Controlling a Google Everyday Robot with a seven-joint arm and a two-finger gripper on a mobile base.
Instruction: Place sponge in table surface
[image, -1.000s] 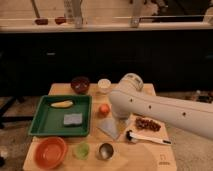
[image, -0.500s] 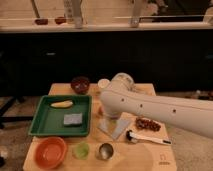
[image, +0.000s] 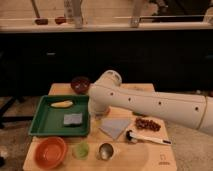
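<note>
On a light wooden rectangular tabletop (image: 150, 157) in front of a dark counter, a white robot arm (image: 150, 102) reaches in from the right edge. Its two-finger gripper (image: 96, 113) hangs at the right rim of a green rectangular plastic tray (image: 50, 121), largely hidden by the arm's own bulk, with jaws apart and nothing in them. The small, thick grey-blue sponge (image: 73, 119) lies inside the tray close to its right wall, just beside the gripper. It shares the tray with a yellow banana-like piece (image: 61, 104) nearer the far side. The step in hand appears to be the pick. A clean one would bring the jaws down astride the soft block, clear of the tray wall, close gently and lift above the rim before heading for bare wood. The flat grey-blue square cloth (image: 115, 127) beside the tray is not the target. An orange round bowl (image: 50, 151) at the near left corner looks empty. What the small green cup (image: 81, 149), the metal cup (image: 105, 150) and the dark red bowl (image: 80, 84) at the far edge hold cannot be told.
</note>
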